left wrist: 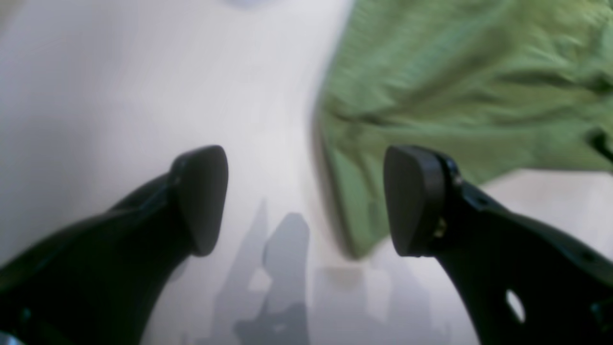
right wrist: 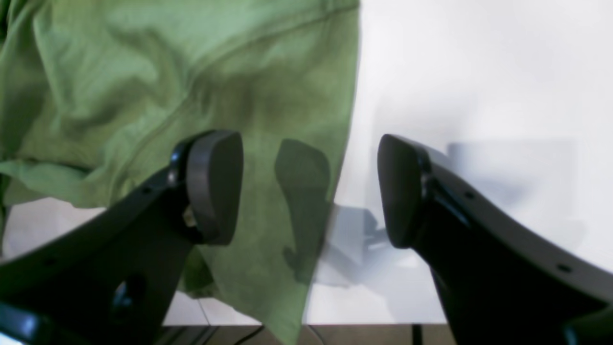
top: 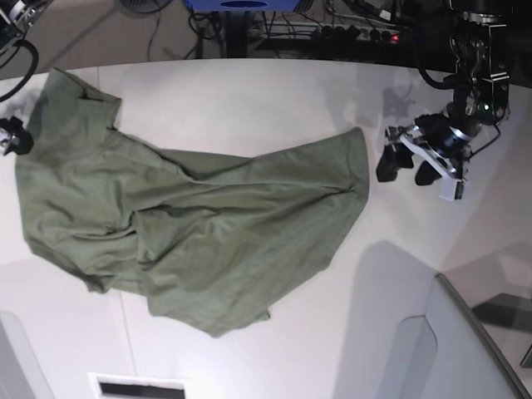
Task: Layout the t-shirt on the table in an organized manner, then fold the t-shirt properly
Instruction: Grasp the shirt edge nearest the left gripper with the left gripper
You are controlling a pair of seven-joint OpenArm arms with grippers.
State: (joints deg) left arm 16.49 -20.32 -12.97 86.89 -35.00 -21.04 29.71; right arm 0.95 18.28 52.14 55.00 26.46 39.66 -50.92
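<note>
The shirt [top: 191, 241] is lying crumpled on the white worktop [top: 249, 108], not yet spread flat. Its long axis is running across the base view, from the far left corner down toward the middle, with one pointed corner reaching to the right.

The left hand [top: 406, 166] is hovering on the right side of the base view, just beside that pointed corner but apart from the cloth. In its wrist view the left hand [left wrist: 306, 201] is spread wide and is holding nothing; the edge of the shirt [left wrist: 455, 86] is lying ahead and toward one finger, with bare worktop [left wrist: 119, 86] under the other.

The right hand [top: 15, 137] is showing only as a dark part at the left border of the base view, touching or just over the shirt's left edge; I cannot tell which. In its wrist view the right hand [right wrist: 309, 189] is also spread and is pinching nothing. One finger is standing over the cloth [right wrist: 167, 72] and the other over the worktop [right wrist: 479, 72], so the straight shirt edge is passing between them.

I judge that each hand is near its own end of the shirt, and the coming move is depending on this: each one needs to come down on the edge below it and close, so the two can then pull apart along the long axis.
</note>
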